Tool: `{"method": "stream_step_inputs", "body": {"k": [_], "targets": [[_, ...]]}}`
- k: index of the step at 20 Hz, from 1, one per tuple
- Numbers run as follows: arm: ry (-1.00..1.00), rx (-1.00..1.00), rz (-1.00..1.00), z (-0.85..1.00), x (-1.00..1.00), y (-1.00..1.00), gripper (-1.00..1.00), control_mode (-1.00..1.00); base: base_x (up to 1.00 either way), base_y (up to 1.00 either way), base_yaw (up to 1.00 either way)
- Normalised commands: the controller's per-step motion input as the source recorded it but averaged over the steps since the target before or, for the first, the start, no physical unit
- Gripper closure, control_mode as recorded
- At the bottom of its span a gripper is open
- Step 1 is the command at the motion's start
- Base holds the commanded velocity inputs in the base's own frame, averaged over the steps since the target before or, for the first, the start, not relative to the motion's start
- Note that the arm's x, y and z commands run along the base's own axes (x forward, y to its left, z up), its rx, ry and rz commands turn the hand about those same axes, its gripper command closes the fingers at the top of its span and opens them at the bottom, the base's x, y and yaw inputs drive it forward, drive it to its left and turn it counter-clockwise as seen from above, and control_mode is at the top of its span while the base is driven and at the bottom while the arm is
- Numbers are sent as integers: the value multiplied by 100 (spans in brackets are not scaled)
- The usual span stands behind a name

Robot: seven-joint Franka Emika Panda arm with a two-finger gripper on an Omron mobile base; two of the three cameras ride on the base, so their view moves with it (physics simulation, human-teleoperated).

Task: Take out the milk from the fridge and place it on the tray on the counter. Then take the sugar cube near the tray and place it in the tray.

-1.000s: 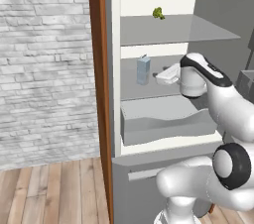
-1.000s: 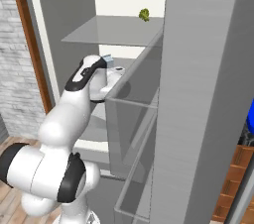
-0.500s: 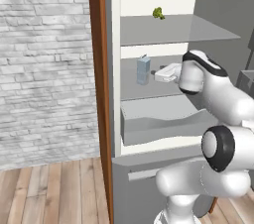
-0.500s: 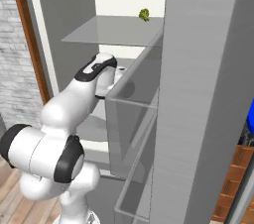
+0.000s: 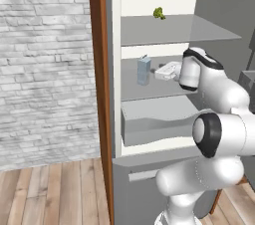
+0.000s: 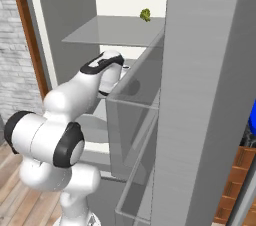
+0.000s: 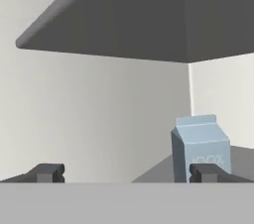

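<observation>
The fridge [image 5: 115, 94] stands open. On its middle shelf the milk [image 5: 144, 69], a small pale blue carton with a gabled top, stands upright. My gripper [image 5: 160, 73] is over the same shelf, just right of the carton and apart from it. In the hand view the milk [image 7: 201, 144] stands ahead on the right, behind my right fingertip [image 7: 203, 172]. The gripper [image 7: 125, 173] is open with nothing between its fingers. The sugar cube is out of view.
A small green item [image 5: 159, 13] lies on the top shelf, also seen at the back [image 6: 145, 15]. Below the milk's shelf is a grey drawer [image 5: 154, 122]. Door shelves [image 6: 135, 120] stand right of my arm. A blue sliver [image 6: 252, 122] shows at the right edge; I cannot tell whether it is the tray.
My arm's elbow has swung up and in toward the fridge. The hand stays over the middle shelf beside the milk, jaws still open.
</observation>
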Motion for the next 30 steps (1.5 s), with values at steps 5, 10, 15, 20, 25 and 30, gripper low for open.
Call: {"method": "stream_step_inputs", "body": {"k": [5,10,15,20,25,30], "targets": [[0,0,0,0,20,8,-100,-100,0,0,0],[0,0,0,0,19,9,-100,-100,0,0,0],[0,0,0,-7,12,0,-100,-100,0,0,0],[-3,0,0,-17,15,0,-100,-100,0,0,0],[-5,1,0,-16,18,-3,-100,-100,0,0,0],[-5,1,0,-30,8,0,-100,-100,0,0,0]]}}
